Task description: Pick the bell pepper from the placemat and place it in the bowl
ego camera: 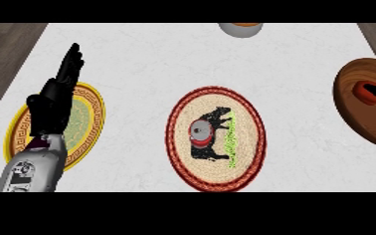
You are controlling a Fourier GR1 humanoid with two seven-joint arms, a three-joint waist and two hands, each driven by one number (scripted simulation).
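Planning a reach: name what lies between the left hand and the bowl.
In the head view, only the placemat with a small red-and-grey object on it lies between the left hand and the bowl.

Bowl [351, 99] w/ red item [367, 92] inside is cut off at right edge; far cup [241, 28] at top edge; plate [94, 110] is partly hidden by left hand [55, 99].

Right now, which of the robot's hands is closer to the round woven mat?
Left, of what shows: the left hand rests open over the yellow plate, left of the mat, apart from it. The right hand is out of view.
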